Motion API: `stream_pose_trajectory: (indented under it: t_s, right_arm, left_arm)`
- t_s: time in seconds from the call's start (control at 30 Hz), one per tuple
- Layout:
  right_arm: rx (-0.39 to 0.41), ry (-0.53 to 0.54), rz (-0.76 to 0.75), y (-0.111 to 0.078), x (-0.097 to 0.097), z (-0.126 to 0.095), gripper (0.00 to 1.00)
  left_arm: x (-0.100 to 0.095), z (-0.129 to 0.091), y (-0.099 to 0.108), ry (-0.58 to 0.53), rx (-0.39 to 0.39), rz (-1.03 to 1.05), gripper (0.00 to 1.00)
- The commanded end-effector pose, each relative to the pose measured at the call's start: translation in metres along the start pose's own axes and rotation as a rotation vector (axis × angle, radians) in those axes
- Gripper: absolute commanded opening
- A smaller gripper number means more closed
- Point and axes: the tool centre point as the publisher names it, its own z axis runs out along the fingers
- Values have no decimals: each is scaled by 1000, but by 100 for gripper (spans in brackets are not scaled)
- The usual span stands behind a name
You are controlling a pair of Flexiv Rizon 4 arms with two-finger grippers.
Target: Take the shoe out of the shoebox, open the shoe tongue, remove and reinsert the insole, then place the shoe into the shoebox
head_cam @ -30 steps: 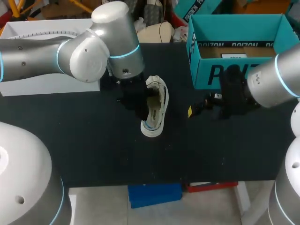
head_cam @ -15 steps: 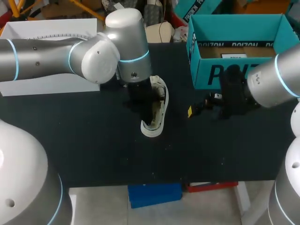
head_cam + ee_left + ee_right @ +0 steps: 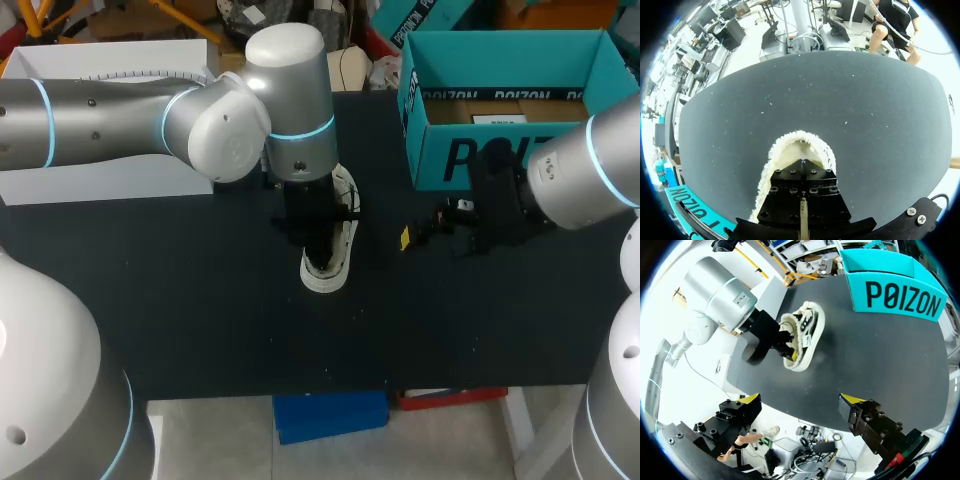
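A white shoe [image 3: 330,272] with black trim and a fleecy lining lies mid-table, its opening turned toward my left arm. My left gripper [image 3: 320,238] comes down over it. In the left wrist view its black fingers [image 3: 802,197] are pressed together and dip into the fleecy collar [image 3: 790,145], with their tips hidden inside. From the right wrist view a yellow tip shows inside the shoe [image 3: 807,332]. What, if anything, is pinched I cannot tell. My right gripper [image 3: 428,232] stands wide open to the shoe's right and apart from it, with nothing between its tips [image 3: 801,400].
The open teal shoebox [image 3: 500,155] stands at the back right, close behind my right gripper, and shows again in the right wrist view [image 3: 900,297]. A white box [image 3: 100,175] lies along the back left. Bare black tabletop [image 3: 300,340] runs along the front.
My left arm has swung to the right over the shoe, and its gripper now covers more of the opening. The shoe and the right arm have stayed put.
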Motion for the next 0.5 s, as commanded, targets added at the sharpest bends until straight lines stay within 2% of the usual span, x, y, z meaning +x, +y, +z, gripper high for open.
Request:
stream_pose_trajectory:
  t_s: [0.03,0.13,0.2,0.27,0.33,0.43,0.5]
  right_arm:
    - [0,-2,1,0,1,0,100]
    - [0,-2,1,0,1,0,100]
    - [0,-2,1,0,1,0,100]
    - [0,-2,1,0,1,0,100]
    - [0,-2,1,0,1,0,100]
    - [0,-2,1,0,1,0,100]
    - [0,-2,1,0,1,0,100]
  left_arm:
    - [2,-8,-1,-79,-1,-32,0]
    - [2,-35,2,-222,30,-103,0]
    - [1,-58,5,-379,79,-184,0]
    - [4,-82,11,-436,17,-220,0]
    - [8,-107,19,-538,-24,-297,0]
    - [21,-145,29,-587,-193,-345,0]
    - [31,-161,40,-597,-291,-377,0]
